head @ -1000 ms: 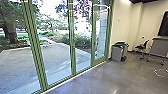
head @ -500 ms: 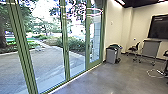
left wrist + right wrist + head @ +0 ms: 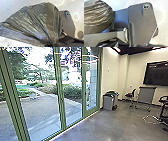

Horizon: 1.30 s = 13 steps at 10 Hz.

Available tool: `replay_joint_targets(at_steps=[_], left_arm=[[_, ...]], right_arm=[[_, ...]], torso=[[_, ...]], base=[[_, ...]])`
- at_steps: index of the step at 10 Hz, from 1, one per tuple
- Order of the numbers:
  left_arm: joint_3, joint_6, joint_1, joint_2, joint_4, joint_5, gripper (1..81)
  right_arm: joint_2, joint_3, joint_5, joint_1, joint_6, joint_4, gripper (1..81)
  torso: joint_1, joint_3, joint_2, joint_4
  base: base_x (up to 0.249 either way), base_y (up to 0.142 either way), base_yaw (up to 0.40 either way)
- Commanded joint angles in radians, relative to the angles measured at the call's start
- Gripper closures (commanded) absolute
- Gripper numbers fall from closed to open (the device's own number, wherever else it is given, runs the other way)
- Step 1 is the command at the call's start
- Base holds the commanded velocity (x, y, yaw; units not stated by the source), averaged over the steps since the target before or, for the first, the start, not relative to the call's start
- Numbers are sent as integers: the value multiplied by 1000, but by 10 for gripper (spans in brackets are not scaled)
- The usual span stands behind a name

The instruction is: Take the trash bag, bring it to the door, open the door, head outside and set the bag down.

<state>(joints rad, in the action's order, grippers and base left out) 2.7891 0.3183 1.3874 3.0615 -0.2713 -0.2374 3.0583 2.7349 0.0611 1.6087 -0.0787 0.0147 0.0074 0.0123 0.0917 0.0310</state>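
One trash bag (image 3: 37, 21), dark, glossy plastic, creased; its folds run together at the left claw (image 3: 50, 44), which is clenched on the gathered part. The bag's bulging side also lies near the right claw (image 3: 140, 45); whether that claw is released or clenched, cannot tell.

Several tall glass panels (image 3: 40, 107) in green frames (image 3: 59, 97), ahead and to the left of the claws. Behind the glass, farther from the claws: paved yard (image 3: 43, 113), bushes (image 3: 72, 92).

Ahead of the claws, well apart from them, on a smooth grey floor (image 3: 100, 127): grey bins (image 3: 108, 103), near the end of the panels; one dark chair (image 3: 132, 94); one grey cabinet (image 3: 146, 95). Farther to the claws' right: one black wall screen (image 3: 156, 73), above the cabinet's height; one pale cable (image 3: 147, 121), loose on the floor.
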Motion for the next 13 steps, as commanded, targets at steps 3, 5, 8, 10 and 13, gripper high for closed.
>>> replay_joint_targets(at_steps=[3, 5, 8, 10, 13], left_arm=[[1, 8, -80, -1, 1, -65, 811], [1, 8, -80, -1, 1, -66, 811], [1, 8, -80, -1, 1, -65, 811], [0, 8, -80, -1, 1, -65, 811], [0, 8, -80, -1, 1, -65, 811]], right_arm=[[4, -6, -50, -54, 2, -2, 10], [4, -6, -50, -54, 2, -2, 10], [4, -8, -49, -52, 2, -2, 10], [4, -8, -49, -54, 2, -2, 10], [6, -9, -49, -52, 2, -4, 10]], torso=[[0, 63, 0, 0], [1, 95, -1, 0], [1, 102, -1, 0], [1, 102, -1, 0], [1, 102, -1, 0]], base=[[143, -68, 0], [144, -68, 0], [144, -68, 0], [143, -68, 0], [144, -68, 0]])
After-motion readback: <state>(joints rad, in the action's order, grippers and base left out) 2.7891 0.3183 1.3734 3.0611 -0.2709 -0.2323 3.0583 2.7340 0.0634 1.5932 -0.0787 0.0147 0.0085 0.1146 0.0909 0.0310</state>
